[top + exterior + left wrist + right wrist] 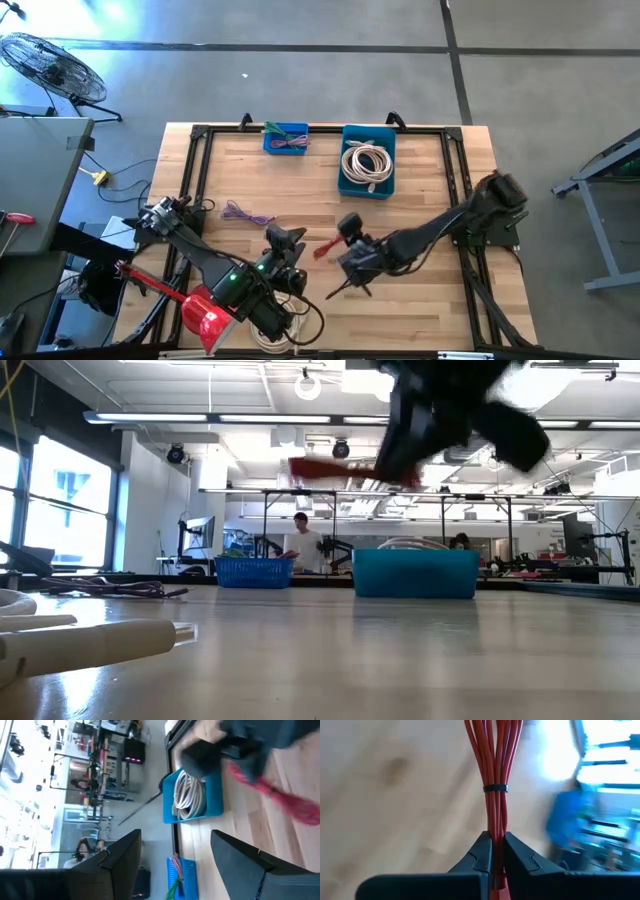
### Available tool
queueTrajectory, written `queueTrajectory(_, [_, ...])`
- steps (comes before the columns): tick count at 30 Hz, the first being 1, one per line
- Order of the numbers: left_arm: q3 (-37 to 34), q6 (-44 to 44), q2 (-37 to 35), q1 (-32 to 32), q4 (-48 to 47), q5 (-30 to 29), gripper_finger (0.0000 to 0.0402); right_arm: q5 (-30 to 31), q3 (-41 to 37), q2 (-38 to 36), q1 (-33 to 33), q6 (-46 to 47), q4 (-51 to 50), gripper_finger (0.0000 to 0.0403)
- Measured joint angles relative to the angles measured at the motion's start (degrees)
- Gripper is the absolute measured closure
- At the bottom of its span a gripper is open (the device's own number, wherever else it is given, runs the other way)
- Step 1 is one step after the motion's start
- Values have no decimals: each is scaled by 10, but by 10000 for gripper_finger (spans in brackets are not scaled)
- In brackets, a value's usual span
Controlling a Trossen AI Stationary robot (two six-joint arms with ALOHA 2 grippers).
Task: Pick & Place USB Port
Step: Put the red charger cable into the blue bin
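A red bundled cable [325, 247] with a black tie [495, 788] is lifted clear of the wooden table, in my right gripper [349, 232], which is shut on it near the table's middle. In the low view the cable [335, 468] sticks out level from the gripper [425, 420], well above the tabletop. My left gripper [285, 240] is open just left of the red cable and touches nothing; its wrist view shows the cable [287, 802] ahead. A purple cable [246, 213] lies flat on the table, left of centre. My right gripper pinches the red cable bundle [496, 847] between its two fingers, on one end of the bundle a little short of the black tie. The strands run on straight ahead, along the fingers. The cable is lifted clear of the table and sticks out toward the left.
At the far edge stand a small blue bin [286, 138] holding purple and green cables and a larger blue bin [350, 178] holding a white coiled cable [367, 162]. A white cable [90, 642] lies at the near edge. A black frame [195, 170] borders the table. People stand in the room behind.
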Motion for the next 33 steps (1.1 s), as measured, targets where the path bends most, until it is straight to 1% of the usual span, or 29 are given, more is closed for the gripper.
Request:
queueTrajectory(3, [11, -8, 0, 12, 1, 5, 170, 31, 0, -59, 11, -7, -6, 386])
queueTrajectory(6, [14, -28, 0, 28, 3, 1, 170, 37, 0, -123, 28, -14, -5, 386])
queueTrajectory(8, [14, -22, 0, 38, 3, 5, 170, 42, 1, -161, 42, -18, 0, 386])
queueTrajectory(10, [14, 1, 0, 48, 8, 5, 170, 46, 1, -192, 57, -23, 8, 386])
queueTrajectory(16, [14, 64, -2, 78, 63, 5, 170, 49, 1, -251, 109, -93, 61, 386])
queueTrajectory(19, [14, 94, -13, 96, 119, 17, 170, 29, 1, -264, 134, -145, 98, 386])
queueTrajectory(21, [14, 145, -24, 105, 184, 57, 170, 16, 1, -265, 148, -176, 126, 386])
queueTrajectory(22, [14, 178, -29, 110, 231, 83, 170, 11, 1, -265, 154, -190, 135, 386])
queueTrajectory(26, [14, 313, -39, 129, 391, 214, 170, 7, 1, -263, 174, -229, 161, 386])
queueTrajectory(27, [14, 338, -39, 133, 419, 236, 170, 9, 1, -263, 179, -235, 164, 386])
queueTrajectory(30, [14, 395, -39, 142, 468, 275, 170, 11, 1, -263, 191, -251, 175, 386])
queueTrajectory(33, [14, 407, -39, 151, 473, 293, 170, 23, 1, -263, 203, -260, 184, 386])
